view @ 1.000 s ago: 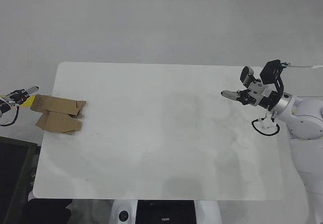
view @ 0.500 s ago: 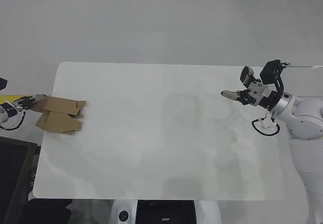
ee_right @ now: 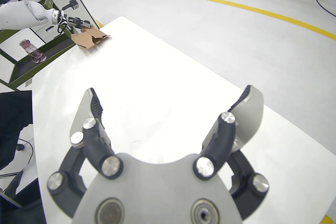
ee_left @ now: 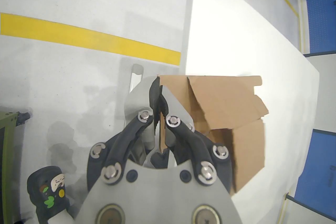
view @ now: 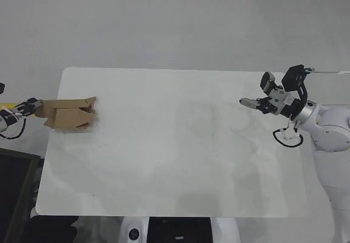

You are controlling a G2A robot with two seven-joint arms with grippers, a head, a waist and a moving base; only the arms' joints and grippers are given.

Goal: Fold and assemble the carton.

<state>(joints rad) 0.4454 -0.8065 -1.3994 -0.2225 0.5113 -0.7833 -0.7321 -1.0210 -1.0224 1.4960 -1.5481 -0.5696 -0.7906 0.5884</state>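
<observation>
One brown cardboard carton [view: 70, 113] is on the scene, and two grippers. The carton sits at the left edge of the white rectangular table with rounded corners [view: 181, 158], and its outer end reaches past that edge. It is partly opened into a box shape, with several loose flaps pointing toward the middle of the table. Whether its underside rests fully on the tabletop cannot be told.

The left gripper [ee_left: 158, 93] is beside the table's left edge, its two fingers pinched together on the carton's outer flap. In the left wrist view a thin edge of cardboard [ee_left: 225, 109] sits between the black pads. From the right wrist view, that same gripper [ee_right: 84, 23] shows at the carton's [ee_right: 89, 37] end, at the table's far corner.

The right gripper [ee_right: 170, 93] hangs over the right part of the table — well apart from the carton — with both fingers spread wide and nothing between them.

Off the table, one dark green metal cart [ee_right: 23, 70] stands beyond the left edge with one pink translucent bottle [ee_right: 31, 51] upright on it — and one yellow floor line [ee_left: 92, 38] runs beneath the left gripper.
</observation>
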